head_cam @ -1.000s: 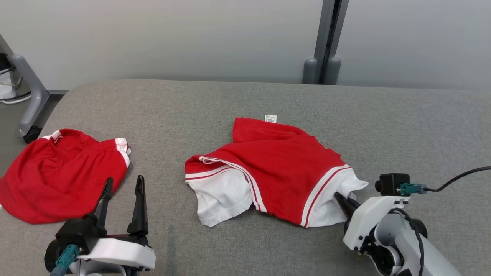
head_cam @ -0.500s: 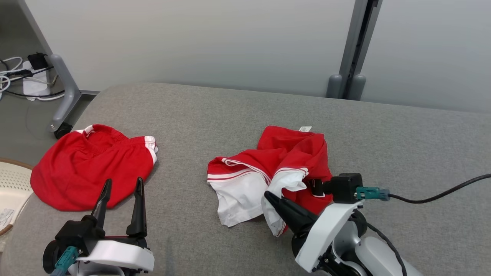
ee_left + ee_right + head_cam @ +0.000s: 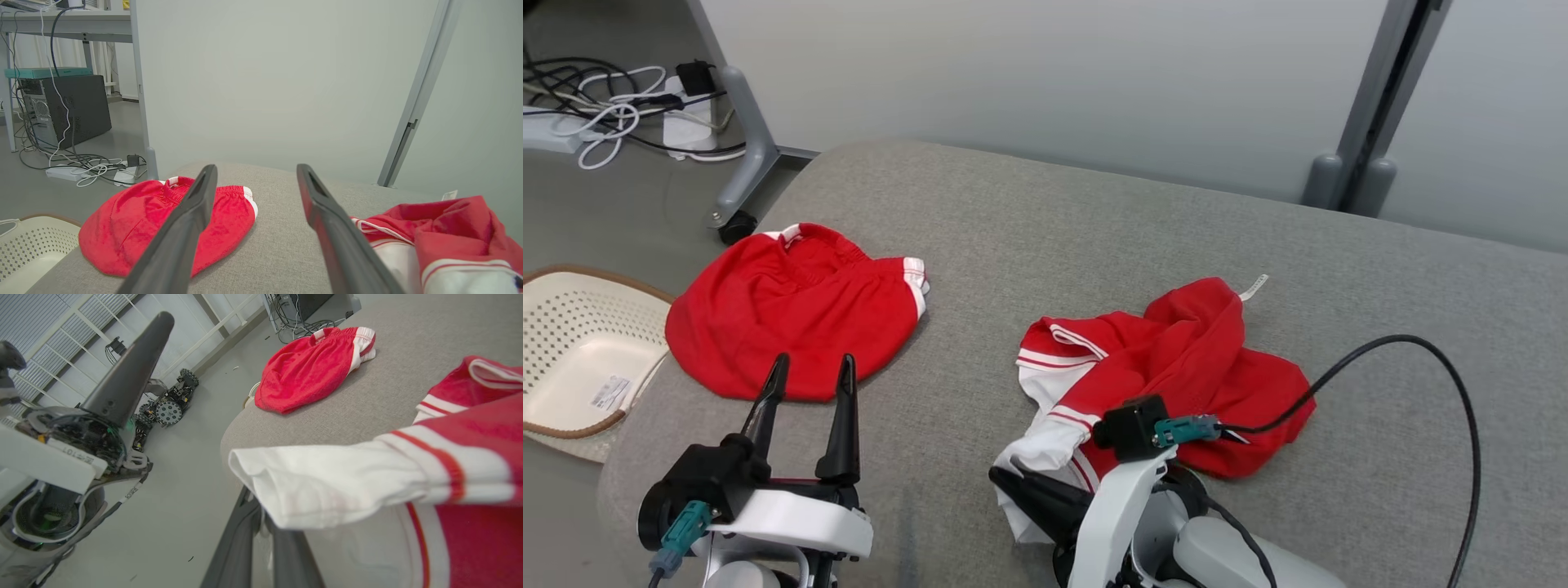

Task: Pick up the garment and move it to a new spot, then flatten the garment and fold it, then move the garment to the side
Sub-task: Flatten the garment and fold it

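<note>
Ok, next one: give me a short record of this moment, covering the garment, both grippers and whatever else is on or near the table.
garment: red and white shirt, bunched up on the grey table
right gripper: shut on the shirt's white edge
left gripper: open, holding nothing
other cloth: red shorts, on the table's left part, apart from the shirt
off table: pale basket on the floor at the left
stage: shirt gripped at one edge, not yet flattened or folded
</note>
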You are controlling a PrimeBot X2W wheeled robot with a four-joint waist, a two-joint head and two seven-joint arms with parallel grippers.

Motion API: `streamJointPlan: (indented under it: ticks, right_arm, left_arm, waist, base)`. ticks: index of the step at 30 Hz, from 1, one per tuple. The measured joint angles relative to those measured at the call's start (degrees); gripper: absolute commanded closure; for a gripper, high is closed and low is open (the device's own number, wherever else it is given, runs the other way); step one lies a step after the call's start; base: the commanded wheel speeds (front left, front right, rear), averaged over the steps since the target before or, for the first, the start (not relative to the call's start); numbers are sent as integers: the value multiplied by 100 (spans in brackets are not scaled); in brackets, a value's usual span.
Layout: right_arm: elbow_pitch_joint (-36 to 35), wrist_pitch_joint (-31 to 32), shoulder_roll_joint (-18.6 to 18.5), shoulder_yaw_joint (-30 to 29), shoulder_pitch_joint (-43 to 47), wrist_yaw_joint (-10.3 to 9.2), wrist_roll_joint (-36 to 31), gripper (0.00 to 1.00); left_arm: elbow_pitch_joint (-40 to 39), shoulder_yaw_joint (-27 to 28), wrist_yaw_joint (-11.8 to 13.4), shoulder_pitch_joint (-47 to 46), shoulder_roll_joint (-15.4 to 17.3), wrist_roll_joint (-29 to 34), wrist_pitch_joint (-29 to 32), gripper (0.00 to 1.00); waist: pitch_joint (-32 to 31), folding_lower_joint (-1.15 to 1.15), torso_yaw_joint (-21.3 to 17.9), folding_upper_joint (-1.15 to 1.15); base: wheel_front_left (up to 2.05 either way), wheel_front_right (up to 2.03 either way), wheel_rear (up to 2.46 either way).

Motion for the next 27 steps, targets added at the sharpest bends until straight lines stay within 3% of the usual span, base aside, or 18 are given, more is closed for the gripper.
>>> streamJointPlan:
  ticks: [2, 3, 4, 15, 20, 27]
  right_arm:
    - [242, -51, 16, 324, -121, -1, 182, 100]
    - [335, -85, 26, 478, -162, -1, 268, 58]
    - [398, -114, 35, 606, -194, -1, 349, 0]
    - [563, -864, -51, 1250, -578, 0, 901, 0]
    - [180, -1238, -543, 1206, -626, 0, 1068, 0]
    - [-268, -1474, -1510, 243, -385, 0, 946, 0]
  left_arm:
    - [22, -51, 19, -18, -2, -19, 0, 0]
    - [23, -54, 26, -27, 1, -35, -1, 0]
    - [25, -52, 38, -34, 1, -38, -1, 0]
    - [25, 27, 64, -12, 0, -37, 0, 0]
    - [48, 46, 64, 30, 0, -36, 0, 0]
    - [46, 64, 65, 115, -2, -38, 0, 0]
  waist:
    - [18, 0, 96, 0]
    - [24, 0, 135, 0]
    - [27, 0, 164, 0]
    - [-43, 0, -111, 0]
    - [-111, 0, -299, 0]
    - [-171, 0, -544, 0]
  base:
    - [0, 0, 0]
    - [0, 0, 0]
    - [0, 0, 0]
    - [0, 0, 0]
    - [0, 0, 0]
    - [0, 0, 0]
